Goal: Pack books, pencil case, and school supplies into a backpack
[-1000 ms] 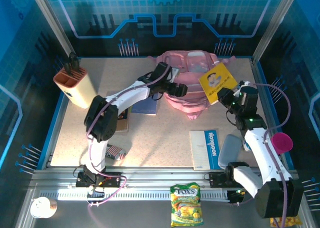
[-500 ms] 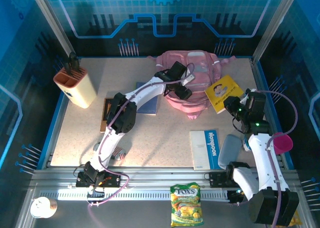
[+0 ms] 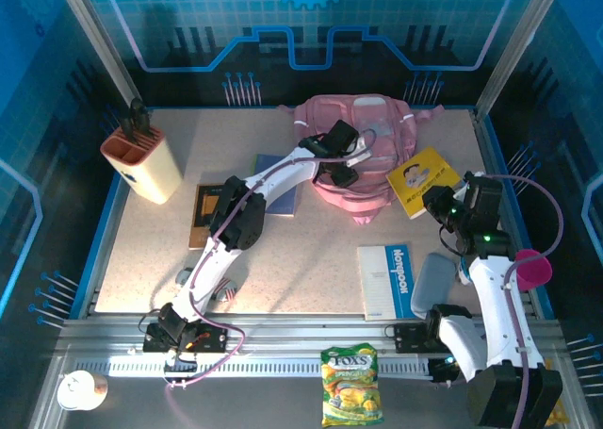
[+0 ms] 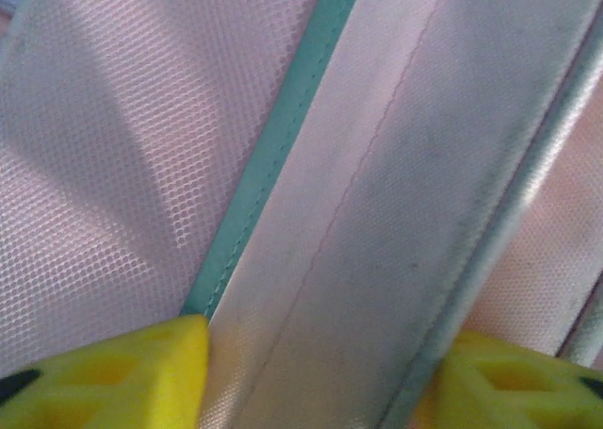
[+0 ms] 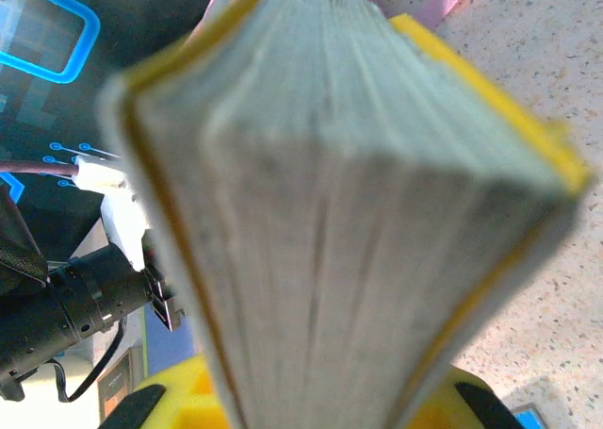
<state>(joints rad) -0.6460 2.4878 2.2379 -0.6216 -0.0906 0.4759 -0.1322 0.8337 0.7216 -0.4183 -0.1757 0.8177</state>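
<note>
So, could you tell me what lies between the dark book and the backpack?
The blue-purple book lies there, partly under the left arm, seen in the top view.

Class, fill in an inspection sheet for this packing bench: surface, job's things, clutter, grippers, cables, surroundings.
Surface: speckled beige table, no spills seen.
Job's things: pink backpack at the back; yellow book held beside it; white-and-blue book front right; blue-purple book and dark book left of centre; striped pencil case by the left arm's base.
Clutter: beige holder with orange top, sweets bag, grey case, magenta round item.
Grippers: left gripper on the backpack, fingers flanking a pale strip, grip unclear; right gripper shut on the yellow book.
Cables: purple cables along both arms.
Surroundings: blue-lit panel walls; metal rail at the near edge.
</note>
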